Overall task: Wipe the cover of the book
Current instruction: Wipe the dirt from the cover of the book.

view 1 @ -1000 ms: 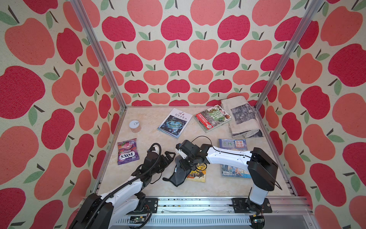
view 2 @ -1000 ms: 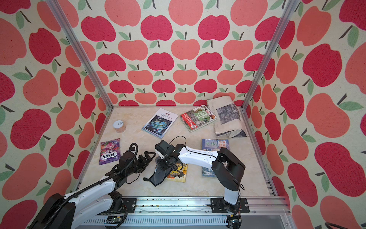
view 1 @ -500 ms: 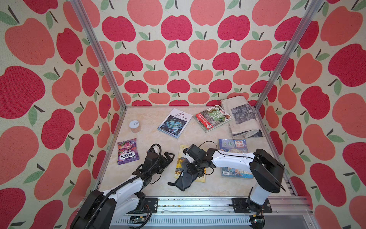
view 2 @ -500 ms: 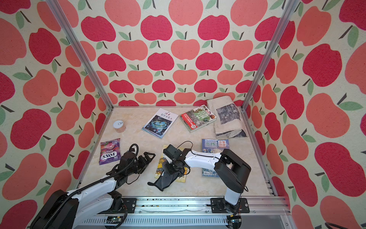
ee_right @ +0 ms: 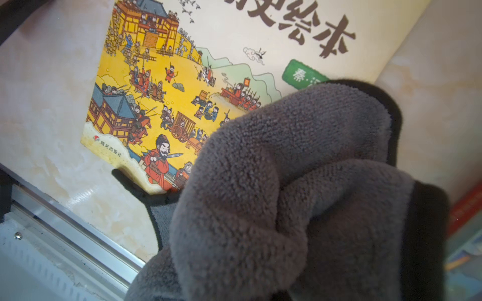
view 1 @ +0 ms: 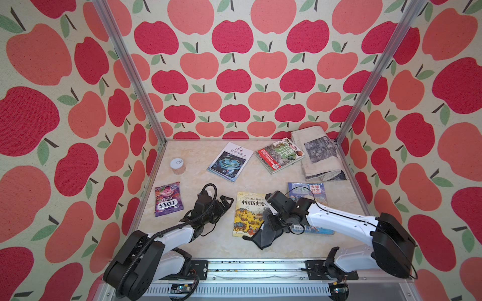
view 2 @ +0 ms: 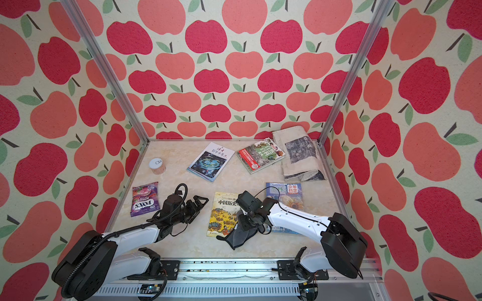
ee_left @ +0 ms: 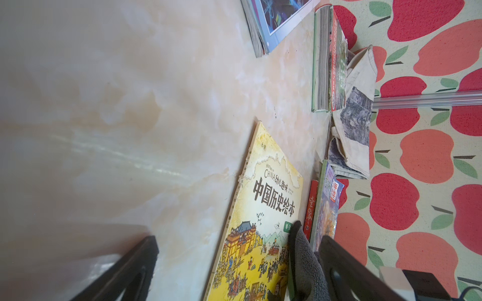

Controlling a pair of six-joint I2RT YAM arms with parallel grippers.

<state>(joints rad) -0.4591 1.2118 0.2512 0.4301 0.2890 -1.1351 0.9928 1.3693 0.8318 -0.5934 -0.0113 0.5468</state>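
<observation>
Grey cloth (view 1: 264, 235) is bunched in my right end effector (view 1: 272, 221), clamped shut on it over the near right corner of the yellow book (view 1: 247, 213), which lies flat on the counter (view 1: 208, 242). My left end effector (view 1: 224, 205) hangs wide open, empty, just left of it. I judge the wiping underway, with the far title band left to cover.
</observation>
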